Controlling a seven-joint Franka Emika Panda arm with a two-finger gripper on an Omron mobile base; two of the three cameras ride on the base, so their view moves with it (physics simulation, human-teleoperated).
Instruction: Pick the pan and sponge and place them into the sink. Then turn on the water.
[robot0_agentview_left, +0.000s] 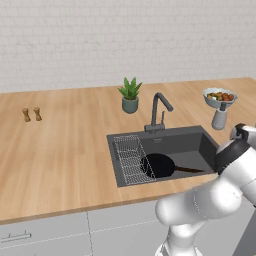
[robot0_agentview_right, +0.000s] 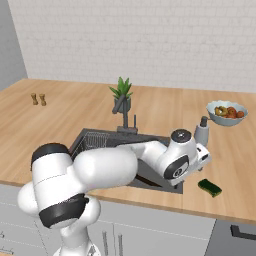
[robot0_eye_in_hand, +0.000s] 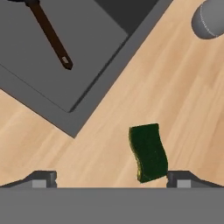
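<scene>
My fingers (robot0_eye_in_hand: 112, 179) are spread wide, grasping nothing, hovering above the counter (robot0_eye_in_hand: 188, 100). The sponge (robot0_eye_in_hand: 148, 152) lies flat on the wood just beside my right fingertip. Farther off, the pan (robot0_agentview_left: 159, 165) sits inside the sink (robot0_agentview_left: 200, 142), its handle pointing toward me.

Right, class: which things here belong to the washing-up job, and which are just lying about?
Belong to the job:
- pan, already in the sink
- sponge, on the counter beside the sink
- faucet
- gripper, open above the sponge

Just lying about:
- potted plant
- fruit bowl
- two small shakers
- grey dispenser
</scene>
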